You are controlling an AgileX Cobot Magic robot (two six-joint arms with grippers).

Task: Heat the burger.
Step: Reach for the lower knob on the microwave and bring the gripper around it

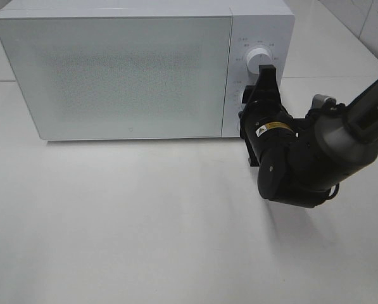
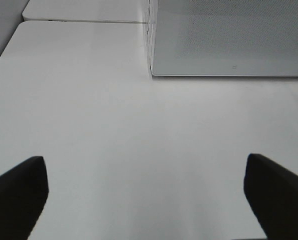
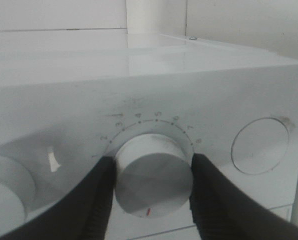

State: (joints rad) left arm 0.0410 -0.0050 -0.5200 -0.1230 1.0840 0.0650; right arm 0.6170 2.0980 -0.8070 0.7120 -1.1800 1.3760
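Right end effector (image 3: 152,161) clamped on microwave (image 1: 113,69) dial (image 3: 151,185); left end effector (image 2: 145,160) wide apart above table (image 2: 114,125).

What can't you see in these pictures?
- Burger: in no view. From high up, the boxy white microwave's frosted door hides whatever is inside.
- Round white dial: from high up, the black right hand gripping it covers most of it.
- Marks around the upper white knob: too small from high up.
- Black left hand: its wrist view's edge cuts off all but two fingertips.
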